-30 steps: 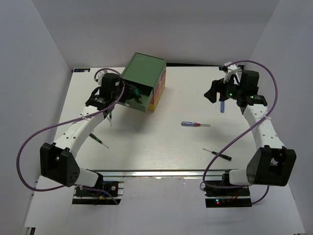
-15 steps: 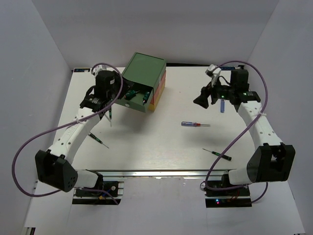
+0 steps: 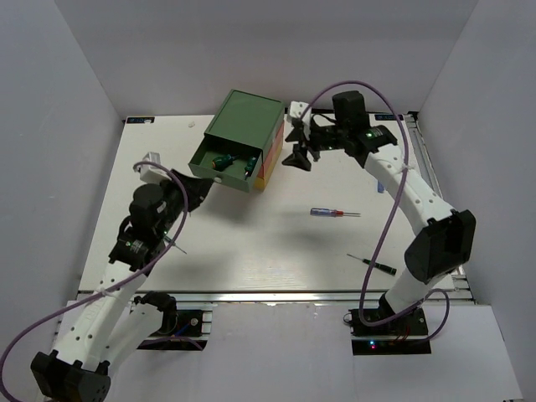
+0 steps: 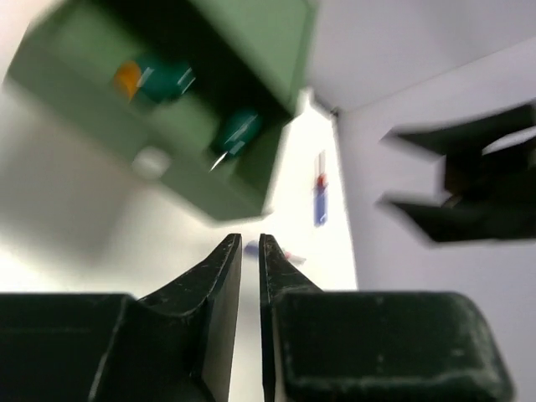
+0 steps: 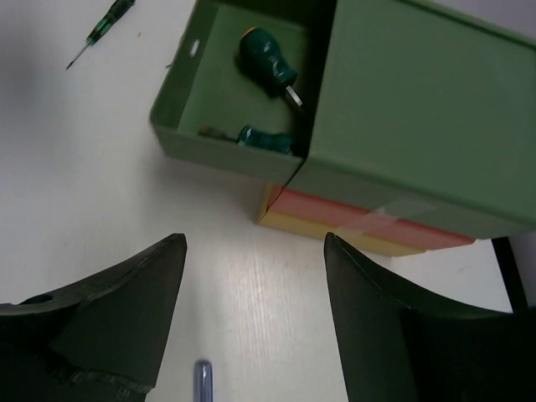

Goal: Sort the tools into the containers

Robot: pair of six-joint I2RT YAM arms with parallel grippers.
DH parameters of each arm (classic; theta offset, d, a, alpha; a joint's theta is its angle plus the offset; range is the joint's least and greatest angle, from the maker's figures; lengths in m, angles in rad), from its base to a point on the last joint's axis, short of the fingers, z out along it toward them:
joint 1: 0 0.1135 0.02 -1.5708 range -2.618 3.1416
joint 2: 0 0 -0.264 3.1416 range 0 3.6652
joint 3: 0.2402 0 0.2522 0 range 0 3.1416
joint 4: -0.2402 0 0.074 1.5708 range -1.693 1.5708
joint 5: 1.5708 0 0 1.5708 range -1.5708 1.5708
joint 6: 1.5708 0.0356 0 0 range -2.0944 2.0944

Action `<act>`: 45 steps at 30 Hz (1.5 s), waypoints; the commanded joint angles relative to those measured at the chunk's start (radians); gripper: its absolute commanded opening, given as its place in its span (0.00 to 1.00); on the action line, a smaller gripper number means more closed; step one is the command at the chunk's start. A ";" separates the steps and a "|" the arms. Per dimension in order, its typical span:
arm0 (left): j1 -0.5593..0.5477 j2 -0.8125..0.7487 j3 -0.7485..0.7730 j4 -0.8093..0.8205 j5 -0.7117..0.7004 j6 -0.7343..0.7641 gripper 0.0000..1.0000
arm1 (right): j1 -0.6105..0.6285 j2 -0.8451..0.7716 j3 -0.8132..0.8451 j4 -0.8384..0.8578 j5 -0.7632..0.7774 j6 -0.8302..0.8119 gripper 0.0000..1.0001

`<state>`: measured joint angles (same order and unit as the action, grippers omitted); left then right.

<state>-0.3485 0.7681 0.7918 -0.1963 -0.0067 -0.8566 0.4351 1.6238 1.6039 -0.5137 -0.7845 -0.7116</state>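
The green drawer of the chest stands pulled out. Two stubby green screwdrivers lie inside it. The orange drawer and yellow drawer below are shut. My left gripper is shut and empty, just near-left of the green drawer's front. My right gripper is open and empty above the table, right of the chest. The blue-and-red screwdriver lies mid-table; its blue end shows between my right fingers. One black precision screwdriver lies near right, the other near left.
White walls close in the table at the back and on both sides. A small blue object lies at the right, under the right arm. Purple cables loop off both arms.
My left gripper has drawn back from the green drawer toward the near left, leaving both stubby screwdrivers in it. My right arm has swung left across the table to beside the chest.
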 commanded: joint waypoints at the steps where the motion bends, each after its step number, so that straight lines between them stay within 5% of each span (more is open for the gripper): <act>1: 0.006 -0.044 -0.117 -0.006 0.028 -0.107 0.26 | 0.062 0.068 0.114 0.134 0.095 0.121 0.72; 9: 0.026 -0.049 -0.255 0.070 0.045 -0.139 0.25 | 0.168 0.192 0.203 0.248 0.295 0.320 0.61; 17: 0.104 0.128 -0.296 0.258 0.188 -0.176 0.21 | 0.180 0.168 0.188 0.288 0.398 0.365 0.35; 45: 0.174 0.582 0.032 0.423 0.323 -0.102 0.21 | 0.179 0.122 0.120 0.330 0.416 0.373 0.35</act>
<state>-0.1780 1.3495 0.7555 0.1875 0.2913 -0.9798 0.6151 1.8004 1.7405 -0.2314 -0.3767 -0.3473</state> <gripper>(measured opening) 0.208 0.351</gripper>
